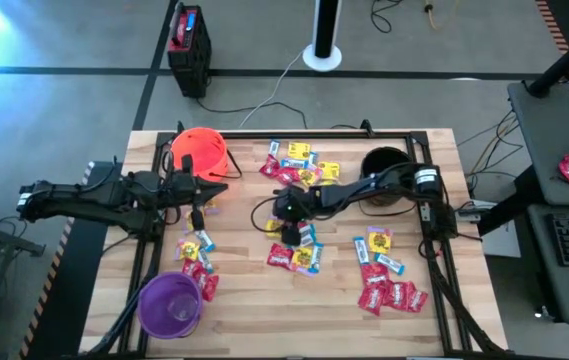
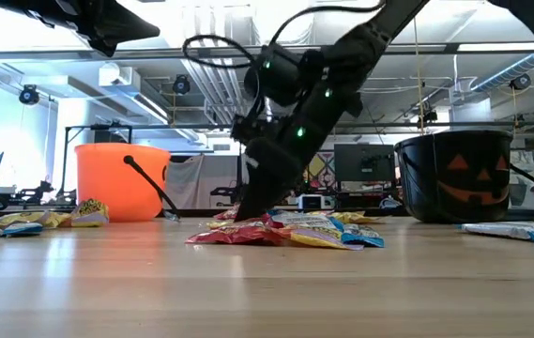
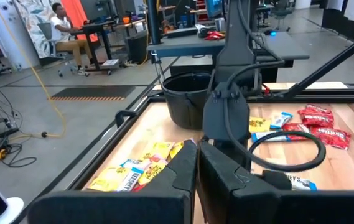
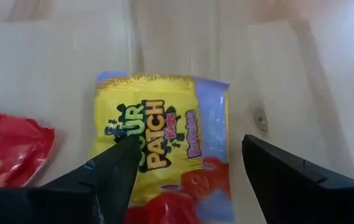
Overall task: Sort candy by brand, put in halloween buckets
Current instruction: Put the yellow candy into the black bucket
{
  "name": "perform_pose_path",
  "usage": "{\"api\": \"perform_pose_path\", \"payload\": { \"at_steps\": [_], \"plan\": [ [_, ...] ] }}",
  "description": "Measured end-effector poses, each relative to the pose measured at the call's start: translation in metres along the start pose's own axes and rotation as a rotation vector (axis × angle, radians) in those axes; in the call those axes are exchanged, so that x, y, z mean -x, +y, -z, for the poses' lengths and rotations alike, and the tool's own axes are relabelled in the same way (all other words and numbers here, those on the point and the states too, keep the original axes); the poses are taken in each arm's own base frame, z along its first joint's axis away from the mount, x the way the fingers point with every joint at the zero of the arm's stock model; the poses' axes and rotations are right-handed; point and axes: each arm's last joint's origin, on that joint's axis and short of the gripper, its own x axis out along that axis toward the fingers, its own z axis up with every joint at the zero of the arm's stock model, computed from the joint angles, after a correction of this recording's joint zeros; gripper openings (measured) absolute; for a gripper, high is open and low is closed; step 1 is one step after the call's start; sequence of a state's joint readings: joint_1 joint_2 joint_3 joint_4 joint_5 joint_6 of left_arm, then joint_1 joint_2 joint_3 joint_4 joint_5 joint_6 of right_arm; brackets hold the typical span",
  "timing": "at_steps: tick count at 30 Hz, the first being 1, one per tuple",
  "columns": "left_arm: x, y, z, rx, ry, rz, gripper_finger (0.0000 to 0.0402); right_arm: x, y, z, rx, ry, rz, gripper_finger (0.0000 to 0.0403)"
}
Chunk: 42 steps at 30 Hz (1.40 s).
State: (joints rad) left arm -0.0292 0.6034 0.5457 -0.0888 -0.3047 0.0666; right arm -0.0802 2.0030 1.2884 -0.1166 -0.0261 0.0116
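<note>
Candy between right pincer fingers

Robotics lab: desks, monitors, floor cables.

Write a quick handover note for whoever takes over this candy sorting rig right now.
Right gripper: open, down over a yellow packet at mid-table, not yet closed on it.
Left gripper: shut, empty, waiting near the orange bucket.
Black bucket sits at the far right, purple bucket at the near left.
Done: no candy visible in the purple bucket; the others can't be judged.
Left: candy is scattered all over the table.
</note>
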Motion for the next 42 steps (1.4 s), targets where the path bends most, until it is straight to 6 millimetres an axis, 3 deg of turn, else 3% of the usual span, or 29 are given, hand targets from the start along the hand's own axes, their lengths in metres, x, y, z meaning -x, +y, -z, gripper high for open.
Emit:
{"api": "perform_pose_path", "payload": {
  "at_steps": [8, 19, 25, 33, 37, 42],
  "plan": [
    [-0.002, -0.001, 0.001, -0.004, 0.007, 0.000, 0.0000, -0.010, 0.000, 0.003, 0.003, -0.006, -0.006, 0.0211],
    [-0.005, -0.002, 0.000, -0.002, -0.004, -0.001, 0.0000, -0.006, 0.001, -0.001, 0.028, -0.026, -0.036, 0.0036],
    [-0.008, -0.002, 0.000, -0.004, 0.003, 0.000, 0.0000, 0.003, 0.002, -0.013, 0.049, -0.063, -0.052, 0.0023],
    [-0.011, -0.004, 0.001, -0.007, 0.013, 0.001, 0.0000, 0.063, 0.001, -0.038, 0.099, -0.087, 0.030, 0.0025],
    [-0.012, -0.004, 0.002, -0.009, 0.018, 0.001, 0.0000, 0.108, -0.005, -0.038, 0.091, -0.017, 0.212, 0.0025],
    [-0.014, -0.005, 0.001, -0.006, 0.007, 0.000, 0.0000, 0.167, -0.019, -0.020, 0.008, 0.134, 0.551, 0.0025]
  ]
}}
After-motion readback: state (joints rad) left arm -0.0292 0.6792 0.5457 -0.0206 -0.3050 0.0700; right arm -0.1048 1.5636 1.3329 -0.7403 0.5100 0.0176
